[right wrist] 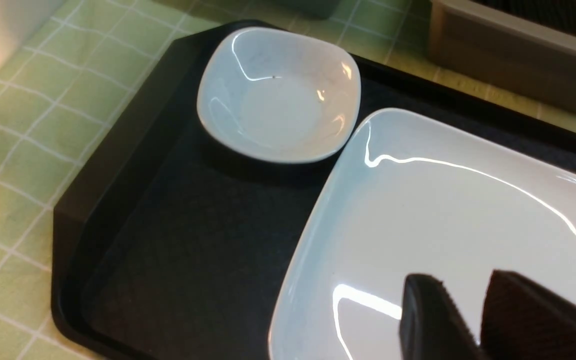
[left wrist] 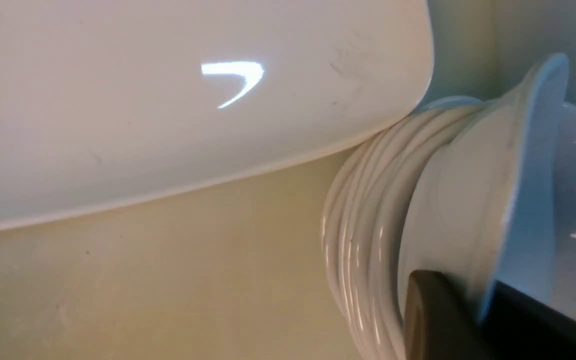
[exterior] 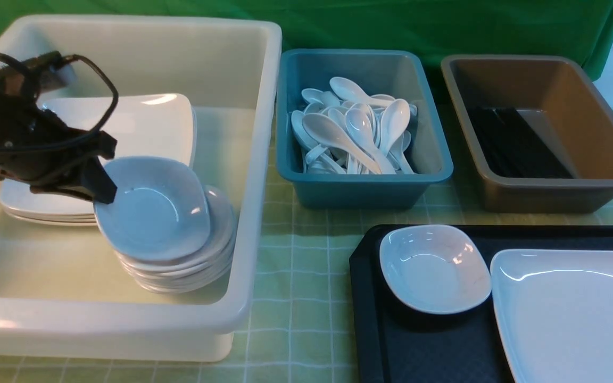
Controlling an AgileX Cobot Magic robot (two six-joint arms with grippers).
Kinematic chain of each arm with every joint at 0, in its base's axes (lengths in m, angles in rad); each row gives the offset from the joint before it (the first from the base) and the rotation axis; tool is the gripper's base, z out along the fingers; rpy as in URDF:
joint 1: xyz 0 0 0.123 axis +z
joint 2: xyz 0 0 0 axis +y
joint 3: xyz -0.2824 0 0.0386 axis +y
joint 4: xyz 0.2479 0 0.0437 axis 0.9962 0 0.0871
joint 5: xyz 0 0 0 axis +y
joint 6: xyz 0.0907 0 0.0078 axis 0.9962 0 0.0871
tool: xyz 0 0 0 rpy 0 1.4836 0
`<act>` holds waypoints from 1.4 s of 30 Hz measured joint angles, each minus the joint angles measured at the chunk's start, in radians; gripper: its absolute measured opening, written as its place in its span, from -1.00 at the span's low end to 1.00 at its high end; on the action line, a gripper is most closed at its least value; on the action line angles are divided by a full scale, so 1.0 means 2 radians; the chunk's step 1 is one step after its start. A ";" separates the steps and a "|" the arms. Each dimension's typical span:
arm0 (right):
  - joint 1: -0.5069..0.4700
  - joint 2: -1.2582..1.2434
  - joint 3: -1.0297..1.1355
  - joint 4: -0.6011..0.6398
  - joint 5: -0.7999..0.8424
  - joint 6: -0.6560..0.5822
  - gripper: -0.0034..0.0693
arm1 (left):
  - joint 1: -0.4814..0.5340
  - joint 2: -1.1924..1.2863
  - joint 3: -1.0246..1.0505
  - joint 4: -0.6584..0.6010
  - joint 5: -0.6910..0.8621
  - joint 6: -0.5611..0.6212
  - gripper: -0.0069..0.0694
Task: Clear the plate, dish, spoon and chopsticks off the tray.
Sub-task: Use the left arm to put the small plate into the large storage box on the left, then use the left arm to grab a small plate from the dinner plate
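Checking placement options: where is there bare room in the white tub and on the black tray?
In the tub, bare floor behind the dish stack along the right wall, and in front of the plate stack. On the tray, the near left is bare, bordered by the small dish and the plate; its far side is crowded.

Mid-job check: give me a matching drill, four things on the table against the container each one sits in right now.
Things:
1. large squarish glossy white plate
2. pile of white ceramic soup spoons
3. thin black chopsticks
4. stack of small deep white dishes

Places:
a. brown plastic tub
b. flat black plastic tray
c. big white plastic tub
d. teal plastic bin

Pairs: 1-b, 2-d, 3-a, 4-c
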 joint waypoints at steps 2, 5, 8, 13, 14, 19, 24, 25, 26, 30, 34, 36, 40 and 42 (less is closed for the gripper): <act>0.000 0.000 0.000 0.000 0.000 0.000 -0.44 | 0.000 0.004 0.000 -0.001 -0.004 0.008 -0.41; 0.000 0.000 0.000 0.000 0.000 0.000 -0.43 | 0.000 0.003 -0.003 0.004 -0.006 0.020 -0.14; 0.000 0.000 0.000 0.000 0.000 0.000 -0.42 | 0.000 0.003 -0.017 0.005 -0.005 0.022 0.12; 0.000 0.000 0.000 0.000 0.000 0.000 -0.41 | 0.000 0.004 -0.069 0.016 0.033 0.013 0.35; 0.000 0.000 0.000 0.000 0.000 0.000 -0.40 | 0.000 0.004 -0.096 0.015 0.059 -0.002 0.35; 0.000 0.000 0.000 0.000 0.000 0.000 -0.39 | -0.027 -0.004 -0.178 -0.022 0.122 -0.058 -0.09; 0.000 0.000 -0.006 -0.002 0.005 0.000 -0.40 | -0.132 -0.016 -0.188 -0.056 0.133 -0.094 -0.75; 0.000 0.000 -0.012 -0.004 0.010 0.000 -0.42 | -0.164 -0.014 -0.188 -0.056 0.134 -0.105 -0.79; 0.000 0.000 -0.019 -0.006 0.016 0.000 -0.44 | -0.190 -0.010 -0.188 -0.056 0.134 -0.116 -0.82; 0.000 0.000 -0.061 -0.026 0.054 0.000 -0.56 | -0.318 0.022 -0.189 -0.035 0.126 -0.193 -0.82; 0.000 0.000 -0.091 -0.044 0.087 0.003 -0.57 | -0.405 0.071 -0.189 0.022 0.079 -0.270 -0.72; 0.000 0.000 -0.093 -0.046 0.094 0.003 -0.57 | -0.420 0.085 -0.189 0.037 0.066 -0.290 -0.67; 0.000 0.000 -0.095 -0.049 0.108 0.003 -0.56 | -0.442 0.144 -0.189 0.070 0.024 -0.357 -0.36; 0.000 0.000 -0.095 -0.049 0.109 0.003 -0.56 | -0.439 0.162 -0.189 0.080 0.010 -0.365 -0.21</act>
